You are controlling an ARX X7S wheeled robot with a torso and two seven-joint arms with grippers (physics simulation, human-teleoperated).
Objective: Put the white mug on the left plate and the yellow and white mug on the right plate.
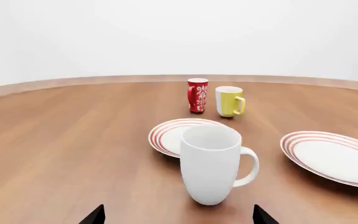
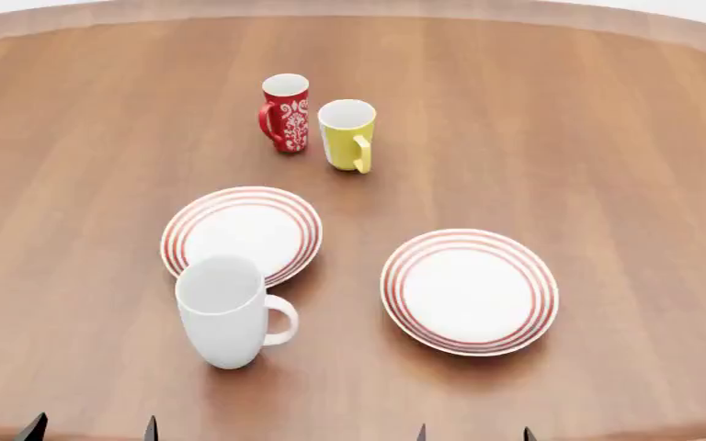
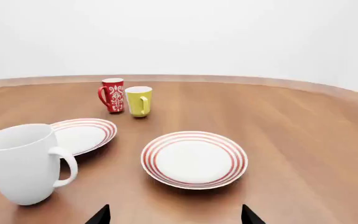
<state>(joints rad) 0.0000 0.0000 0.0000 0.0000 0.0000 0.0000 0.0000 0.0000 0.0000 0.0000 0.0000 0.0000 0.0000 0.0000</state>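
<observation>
Both arms low at the near edge of the counter (image 2: 598, 138); only fingertips show. Left gripper (image 2: 89, 428) has its tips spread wide and empty. Right gripper (image 2: 473, 434) likewise spread, holding nothing.

Nearest object: the white mug (image 2: 227, 311), upright on bare wood, handle pointing toward the robot's right. In the left wrist view the mug sits right of centre between the two fingertips, so the left arm looks not yet lined up. No contact yet.

Just behind the mug, and partly hidden by it in the head view, lies the left plate (image 2: 294, 213), empty. Whether the mug's base touches the rim I cannot tell. The right plate (image 2: 529, 265) sits nearer the robot, well apart, also empty.

Far back: the yellow and white mug (image 2: 348, 133), handle toward the robot, just beside a red patterned mug (image 2: 286, 111).

Judged step: left arm takes the white mug first.
- Line up, then advance straight, keep the fingers wide of the body.
- Grip across the body, clear of the handle side.
- The mug tapers toward its base; a low grip may slip, so close higher up.
- Lift clear of the plate rim before carrying back, set down centred.
- Later, the right arm's reach for the yellow mug must avoid the red neighbour.
</observation>
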